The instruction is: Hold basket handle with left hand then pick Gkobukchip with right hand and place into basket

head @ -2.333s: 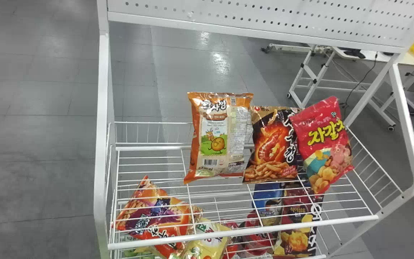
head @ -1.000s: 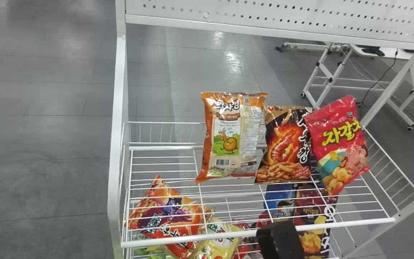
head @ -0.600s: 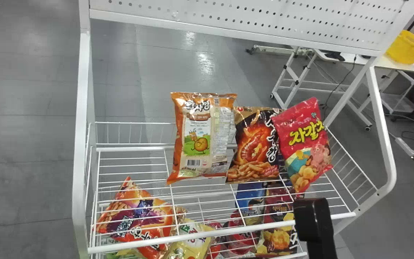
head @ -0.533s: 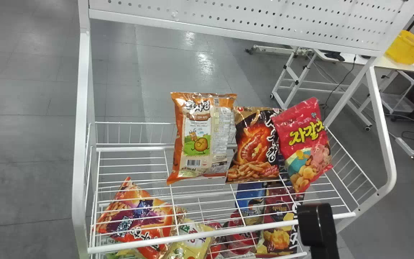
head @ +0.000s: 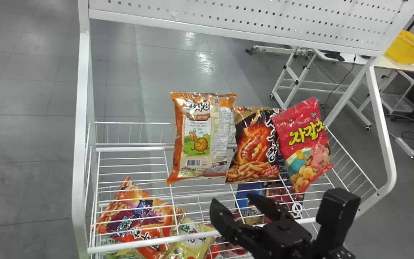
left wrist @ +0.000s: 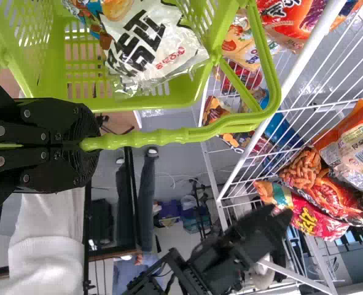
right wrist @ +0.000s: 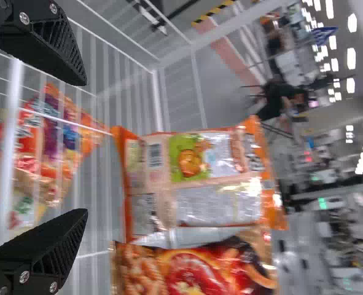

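In the head view my right gripper point(head: 234, 202) is over the shelf's front rail, fingers apart with nothing between them, nearer than the upright bags. Its two fingers also bracket an open gap in the right wrist view point(right wrist: 81, 147), facing the orange-and-beige bag point(right wrist: 193, 172). The left wrist view has my left gripper point(left wrist: 86, 144) closed around the handle point(left wrist: 169, 136) of the green basket point(left wrist: 129, 103). Inside the basket lies a white snack bag point(left wrist: 160, 43). I cannot tell which bag is the Gkobukchip.
A black bag point(head: 253, 144) and a red bag point(head: 302, 140) stand beside the orange-and-beige bag on the wire rack point(head: 156, 237). More snack bags, such as an orange one point(head: 138, 216), lie on the level below. A perforated white panel point(head: 228, 21) spans the back.
The head view has shifted, lastly turning rightward. My right arm has come in from the bottom edge; its gripper has now swung into view over the front rail.
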